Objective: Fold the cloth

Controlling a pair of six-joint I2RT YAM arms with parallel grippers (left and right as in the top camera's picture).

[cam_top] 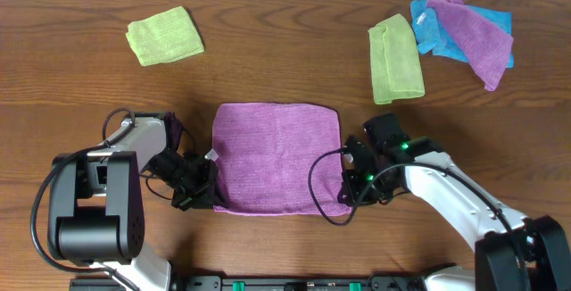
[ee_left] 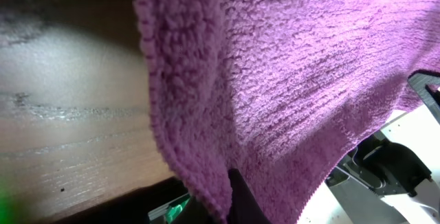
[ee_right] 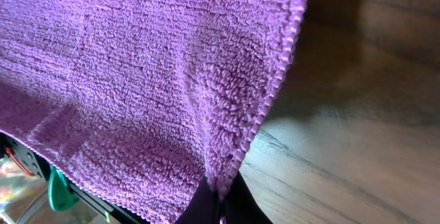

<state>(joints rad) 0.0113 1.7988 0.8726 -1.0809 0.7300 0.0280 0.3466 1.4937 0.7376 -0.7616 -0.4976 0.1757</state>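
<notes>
A purple cloth lies spread flat near the table's front edge. My left gripper is shut on its near left corner; in the left wrist view the cloth fills much of the frame and its edge is pinched between the dark fingers. My right gripper is shut on the near right corner; in the right wrist view the cloth hangs from the fingertips, with its hemmed edge running up to the right.
A folded green cloth lies at the back left. Another folded green cloth lies at the back right, next to a pile of blue and purple cloths. The wooden table spreads around.
</notes>
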